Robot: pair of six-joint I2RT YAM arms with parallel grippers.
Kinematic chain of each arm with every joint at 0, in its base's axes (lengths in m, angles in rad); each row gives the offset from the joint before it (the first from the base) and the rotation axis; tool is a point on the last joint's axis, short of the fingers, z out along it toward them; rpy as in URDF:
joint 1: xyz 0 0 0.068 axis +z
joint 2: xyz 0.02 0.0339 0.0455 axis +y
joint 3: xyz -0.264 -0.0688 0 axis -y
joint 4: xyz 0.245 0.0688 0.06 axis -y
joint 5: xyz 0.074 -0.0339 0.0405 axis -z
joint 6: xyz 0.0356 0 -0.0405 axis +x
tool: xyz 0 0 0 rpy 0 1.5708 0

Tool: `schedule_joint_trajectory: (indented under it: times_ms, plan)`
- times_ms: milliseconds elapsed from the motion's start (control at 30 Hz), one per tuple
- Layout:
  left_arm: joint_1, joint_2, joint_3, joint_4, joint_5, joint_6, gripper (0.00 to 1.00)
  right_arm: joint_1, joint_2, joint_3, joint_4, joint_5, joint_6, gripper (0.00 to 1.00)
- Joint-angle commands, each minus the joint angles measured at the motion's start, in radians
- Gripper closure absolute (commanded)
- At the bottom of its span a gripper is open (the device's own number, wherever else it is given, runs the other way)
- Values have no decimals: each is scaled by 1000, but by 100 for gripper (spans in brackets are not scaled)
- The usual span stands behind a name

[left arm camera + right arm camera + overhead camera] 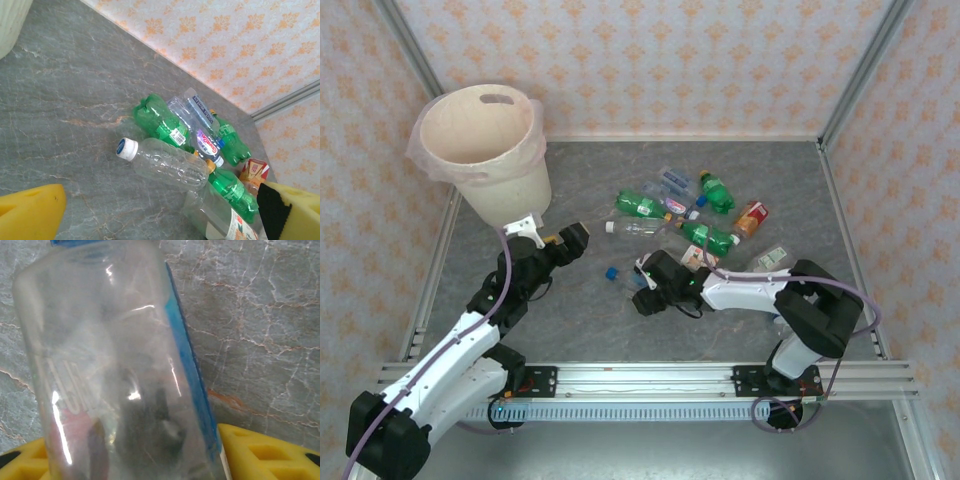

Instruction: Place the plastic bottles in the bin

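Closest to the lens, in the right wrist view, a clear bottle (pixel 115 365) with a blue label strip lies across almost the whole frame, its blue cap end pointing away. The right gripper (pixel 145 465) has its yellow fingers (pixel 265 455) pressed on both sides of this bottle, so we judge that it grips it. We cannot tell if the bottle is off the grey table (pixel 260 315).

In the left wrist view, the left gripper (pixel 160 215) is spread wide, with nothing held between its fingers (pixel 30 210). Beyond it lie the plastic bottles (pixel 200 150) in a loose heap. A white-capped bottle (pixel 165 162) is the nearest, and the green bottles (pixel 162 122) lie behind it and to the right, with clear bottles between some of them. A corner of the bin (pixel 10 20) shows at the far left.

In the top view, the bin (pixel 505 190) stands at the far left of the table, just beyond the left gripper (pixel 570 238). The right gripper (pixel 645 290) is in the middle, on the near side of the plastic bottles (pixel 690 215), and well apart from the bin.

We judge that the step in hand is the pick of one bottle by the right arm. The next move calls for a lift, then a short carry to the left until the open left gripper has taken hold of the bottle, and only then the release. The left arm stands in between, so the path should lead to its gripper.
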Motion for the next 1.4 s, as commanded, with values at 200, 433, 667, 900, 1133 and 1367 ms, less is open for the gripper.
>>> schedule_joint_trajectory:
  times_ms: [200,433,667,900,1133,1367]
  plan:
    - [-8,47,-48,172,198,-160,5,7,-234,-86,130,87,6,44]
    - [-35,114,-130,444,307,-296,14,6,-338,-110,150,107,16,42]
    - [-135,173,-143,552,282,-306,20,7,-359,-118,153,104,26,42]
    - [-159,251,-154,645,300,-316,29,7,-370,-125,159,90,26,42]
    - [-159,310,-143,700,294,-322,38,7,-387,-135,157,84,23,42]
    - [-161,362,-127,773,320,-340,50,7,-389,-144,162,81,22,42]
